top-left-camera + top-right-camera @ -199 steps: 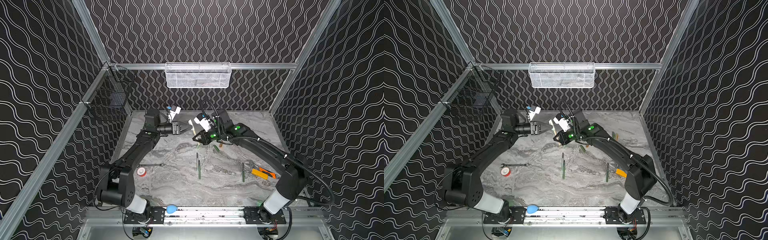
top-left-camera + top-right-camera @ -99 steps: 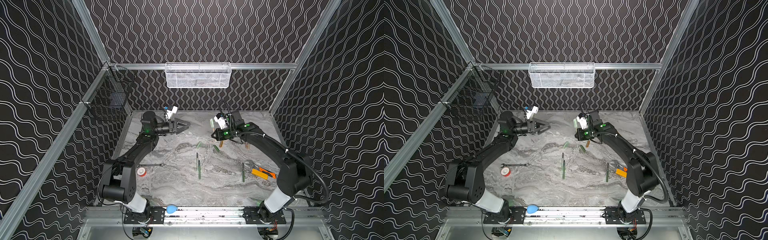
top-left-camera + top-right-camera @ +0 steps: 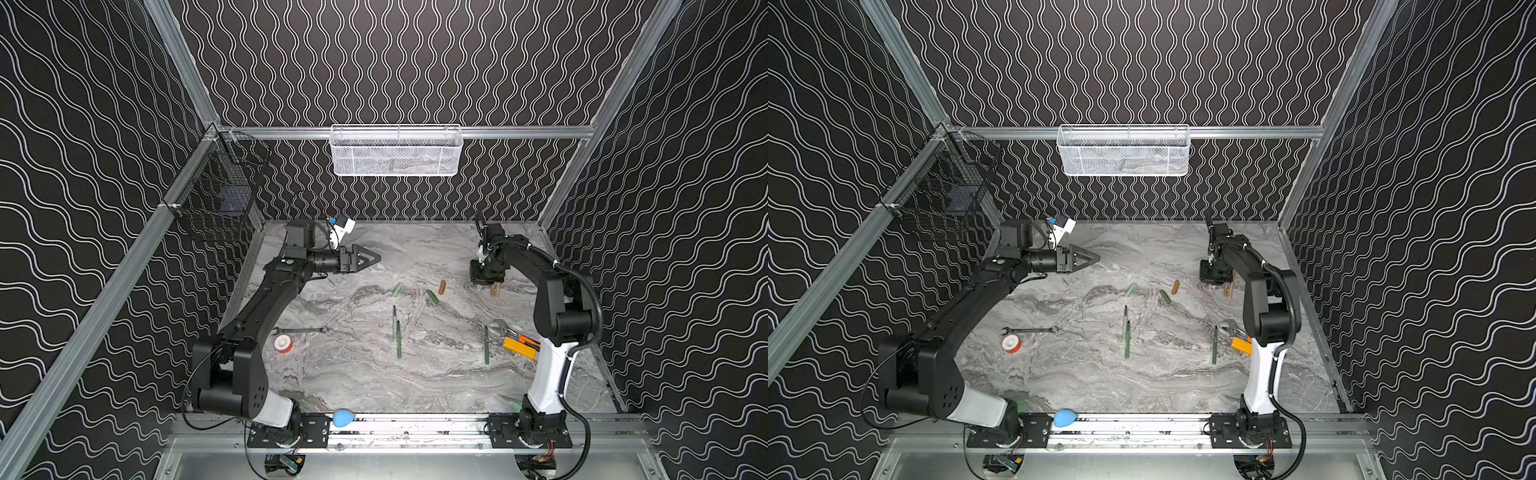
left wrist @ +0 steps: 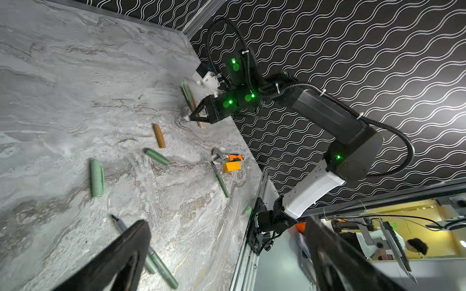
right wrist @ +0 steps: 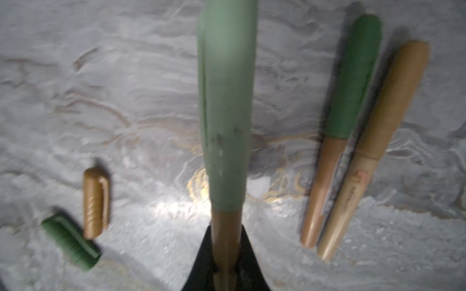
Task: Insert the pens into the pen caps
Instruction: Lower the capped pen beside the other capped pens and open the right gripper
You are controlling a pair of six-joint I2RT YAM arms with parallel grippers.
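My right gripper (image 5: pixel 225 234) is shut on a tan pen wearing a pale green cap (image 5: pixel 227 100), held low at the back right (image 3: pixel 484 280). Beside it lie two capped tan pens, one with a dark green cap (image 5: pixel 350 100) and one with a tan cap (image 5: pixel 373 151). Loose caps lie mid-table: pale green (image 3: pixel 398 289), dark green (image 3: pixel 432 296) and tan (image 3: pixel 442 286). Uncapped green pens lie nearer the front (image 3: pixel 399 338) (image 3: pixel 486 345). My left gripper (image 3: pixel 376 258) hovers open and empty at the back left, its fingers (image 4: pixel 126 252) wide apart.
A silver wrench (image 3: pixel 299 331) and a red and white tape roll (image 3: pixel 283 344) lie at the front left. An orange utility knife (image 3: pixel 519 347) lies by the right arm's base. A white mesh basket (image 3: pixel 396 151) and a black wire basket (image 3: pixel 220 199) hang on the walls.
The two grippers were together at the back middle. My left gripper opened and drew back to the left; my right arm swung right and down with the capped pen.
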